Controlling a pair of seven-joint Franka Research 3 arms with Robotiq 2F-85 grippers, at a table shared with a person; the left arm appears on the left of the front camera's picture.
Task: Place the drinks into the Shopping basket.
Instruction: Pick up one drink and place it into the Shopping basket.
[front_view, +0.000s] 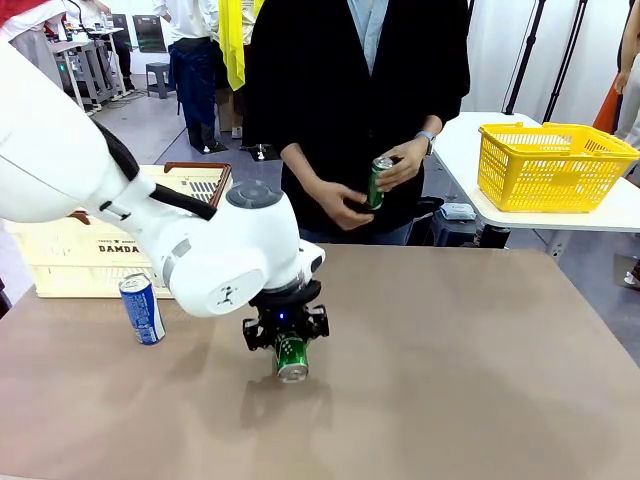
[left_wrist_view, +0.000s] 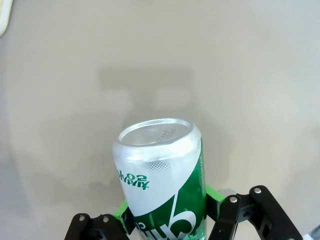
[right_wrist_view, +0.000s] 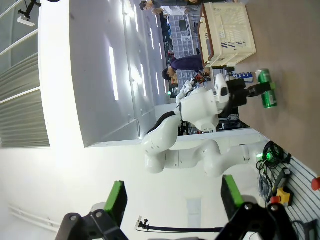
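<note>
front cam, my left gripper (front_view: 287, 335) clamped on the green can (front_view: 291, 357) low at mid-worktop (front_view: 470, 370), blue can (front_view: 142, 309) upright just beside the cream basket (front_view: 60, 255) far left, left wrist, same can (left_wrist_view: 160, 165) pinched between green pads (left_wrist_view: 212, 195), right wrist, right gripper (right_wrist_view: 172, 197) spread wide apart

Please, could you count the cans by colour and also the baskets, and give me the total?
Green cans: 2 (one green can gripped in the robot's left hand, another held in the person's hand)
Blue cans: 1 (blue can standing on the table)
Baskets: 2 (cream basket, yellow basket)
Total: 5
</note>
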